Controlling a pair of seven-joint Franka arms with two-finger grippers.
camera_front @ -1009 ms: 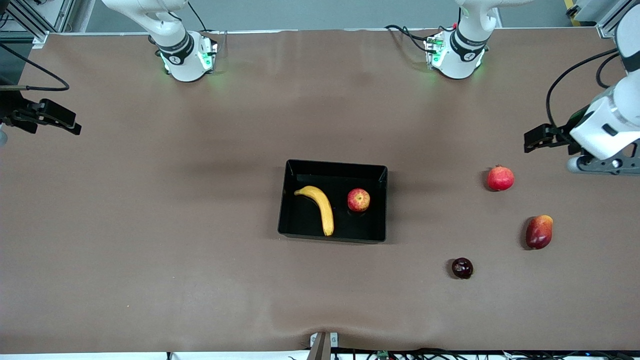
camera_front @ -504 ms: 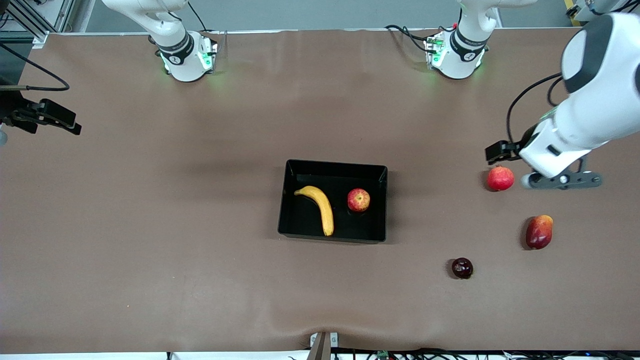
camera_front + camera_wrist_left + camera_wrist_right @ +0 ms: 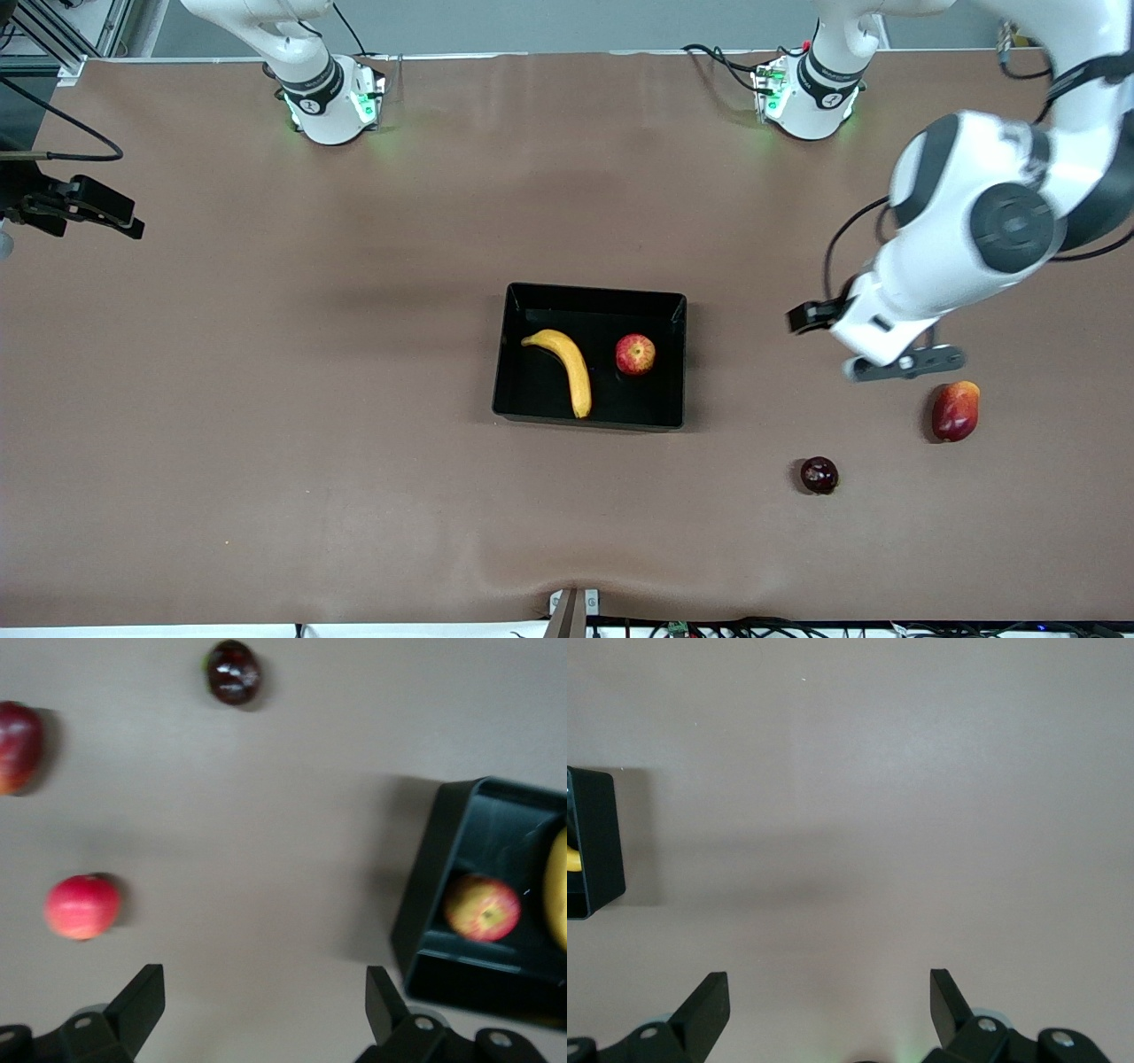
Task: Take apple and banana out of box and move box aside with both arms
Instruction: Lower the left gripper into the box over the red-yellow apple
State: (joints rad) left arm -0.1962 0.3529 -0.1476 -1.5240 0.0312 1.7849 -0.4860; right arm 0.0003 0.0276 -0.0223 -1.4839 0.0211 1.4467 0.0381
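The black box [image 3: 676, 363] sits mid-table with the yellow banana [image 3: 567, 365] and the red-yellow apple [image 3: 635, 354] lying inside it. My left gripper [image 3: 902, 363] hangs open and empty over bare table between the box and the loose fruits toward the left arm's end. The left wrist view shows the open left gripper [image 3: 264, 985], the box's wall [image 3: 436, 895], the apple [image 3: 481, 907] and the banana's edge [image 3: 558, 895]. My right gripper [image 3: 830, 988] is open and empty over bare table toward the right arm's end, and a corner of the box [image 3: 595, 842] shows there.
A red pomegranate [image 3: 81, 906] lies under the left arm and is hidden in the front view. A red-orange fruit [image 3: 955, 410] and a small dark purple fruit [image 3: 819, 475] lie nearer the front camera, toward the left arm's end.
The left arm has swung in from the table's end toward the box and now covers the pomegranate in the front view. The right arm has not moved.
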